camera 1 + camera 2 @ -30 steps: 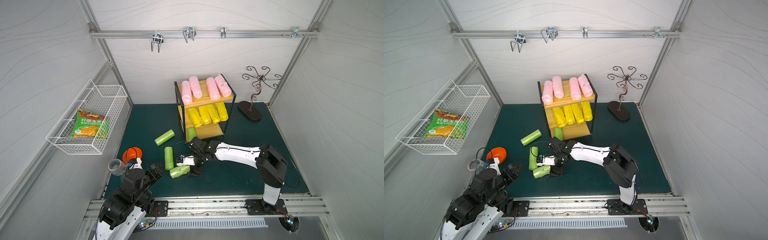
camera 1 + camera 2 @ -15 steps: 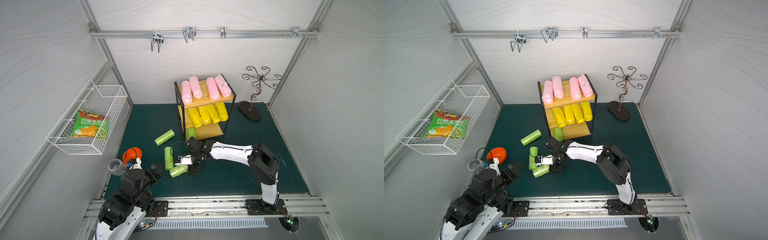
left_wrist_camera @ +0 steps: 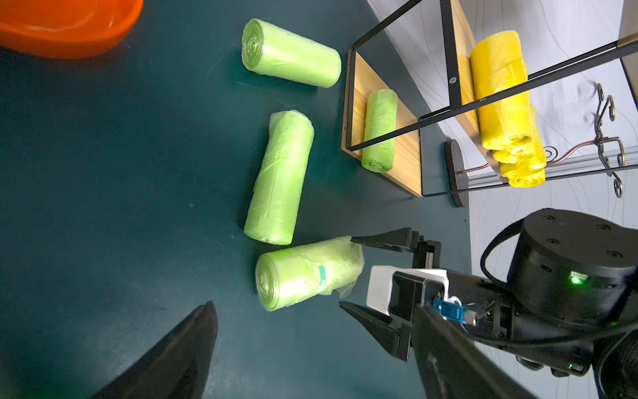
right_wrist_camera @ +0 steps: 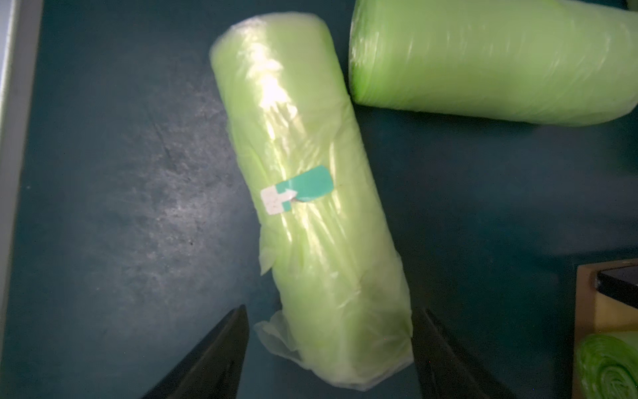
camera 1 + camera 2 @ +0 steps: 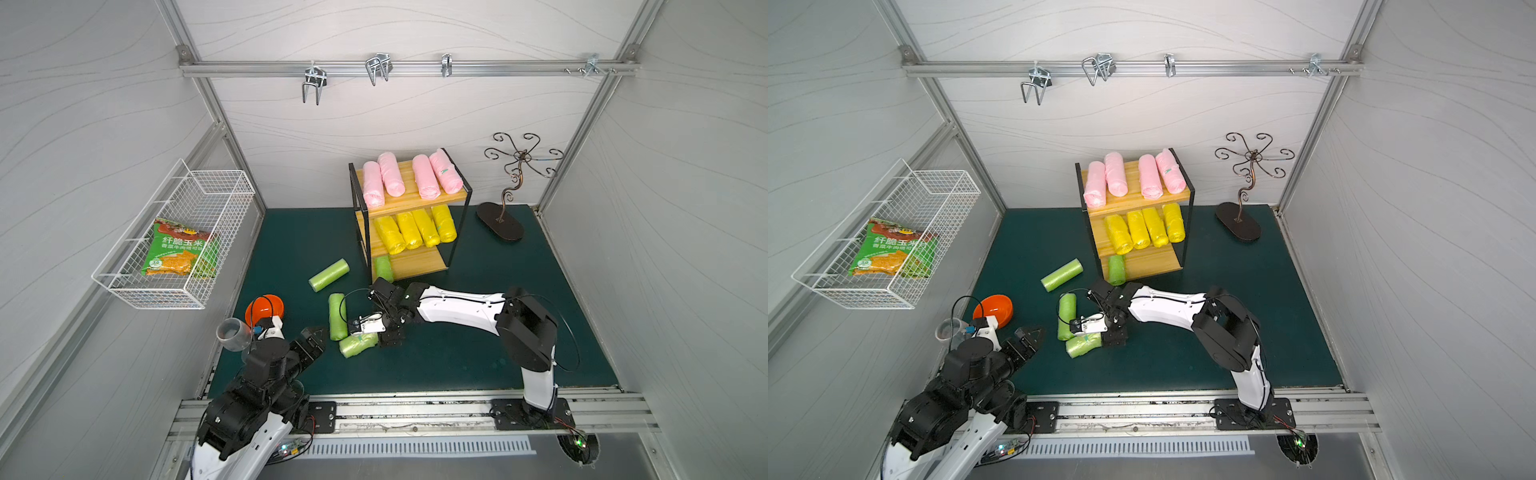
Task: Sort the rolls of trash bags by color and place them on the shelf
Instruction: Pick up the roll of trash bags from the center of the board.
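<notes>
The shelf (image 5: 419,264) stands at the back, with pink rolls of trash bags (image 5: 390,179) on its top board, yellow ones (image 5: 409,230) on the middle board and one light green roll (image 5: 383,268) on the bottom board. Three green rolls lie on the dark mat: one far (image 5: 329,274), one middle (image 5: 337,316), and a near one with a teal label (image 5: 358,345) (image 4: 310,193). My right gripper (image 4: 334,309) (image 3: 346,271) is open, its jaws either side of that labelled roll's end. My left gripper (image 5: 316,338) (image 3: 312,307) hangs open and empty just left of that roll.
An orange bowl (image 5: 264,307) and a clear cup (image 5: 232,334) sit by the left arm. A white wire basket (image 5: 208,195) holding a snack bag (image 5: 178,249) hangs on the left wall. A metal hook stand (image 5: 500,220) is to the right of the shelf.
The right arm's elbow swung a little to the left while its gripper stayed at the labelled green roll's end. The left arm and the rolls have not visibly moved.
</notes>
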Tool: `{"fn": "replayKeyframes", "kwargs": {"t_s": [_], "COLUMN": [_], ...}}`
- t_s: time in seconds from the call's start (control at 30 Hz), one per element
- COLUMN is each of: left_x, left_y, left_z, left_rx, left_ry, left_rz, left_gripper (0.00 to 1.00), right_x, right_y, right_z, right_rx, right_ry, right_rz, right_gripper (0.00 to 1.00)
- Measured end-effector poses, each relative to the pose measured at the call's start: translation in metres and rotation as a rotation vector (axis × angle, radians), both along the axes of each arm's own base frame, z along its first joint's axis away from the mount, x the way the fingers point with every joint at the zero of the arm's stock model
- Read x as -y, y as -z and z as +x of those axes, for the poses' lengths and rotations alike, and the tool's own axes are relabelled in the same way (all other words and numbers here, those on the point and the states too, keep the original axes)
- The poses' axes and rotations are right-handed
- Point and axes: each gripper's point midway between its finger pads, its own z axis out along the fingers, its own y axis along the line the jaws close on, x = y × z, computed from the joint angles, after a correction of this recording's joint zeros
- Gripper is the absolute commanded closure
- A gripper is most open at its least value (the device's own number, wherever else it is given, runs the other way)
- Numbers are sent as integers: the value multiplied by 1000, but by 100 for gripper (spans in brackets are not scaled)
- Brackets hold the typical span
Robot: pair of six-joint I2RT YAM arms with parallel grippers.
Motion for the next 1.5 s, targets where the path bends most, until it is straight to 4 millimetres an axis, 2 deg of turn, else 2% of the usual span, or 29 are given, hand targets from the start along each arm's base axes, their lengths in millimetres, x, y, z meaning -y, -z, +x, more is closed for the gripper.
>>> {"fn": "replayKeyframes", "kwargs": {"t_s": [0.33,0.5,0.73,1.07,1.23,1.33,1.4,1.47,1.5], "left_x": [0,0,0,0,0,0,0,0,0], "left_y": [0,0,0,0,0,0,0,0,0], "left_z": [0,0,0,0,0,0,0,0,0], "left_rx": [0,0,0,0,0,0,0,0,0], "left_ry": [-1,-1,0,0,-1,-1,-1,-1,-1], "left_rz": [0,0,0,-1,0,-1,-1,0,-1], "left_gripper": [7,7,7,7,7,8,8,8,8], "right_x": [-3,-7,-12,-6,-3,-1,-1,-1,0], "right_y": [0,8,25,30,31,31,29,27,26], "right_z": [-4,-4,-3,-4,-2,-1,0,2,3], "right_rx": [48,45,30,-7,-29,-42,-60,-74,-85], "right_ry": [-49,-60,-60,8,44,75,103,129,147], "right_rz": [-12,-22,-50,-44,-44,-53,-52,-47,-43], "right_gripper": [15,15,18,27,40,64,86,100,100]}}
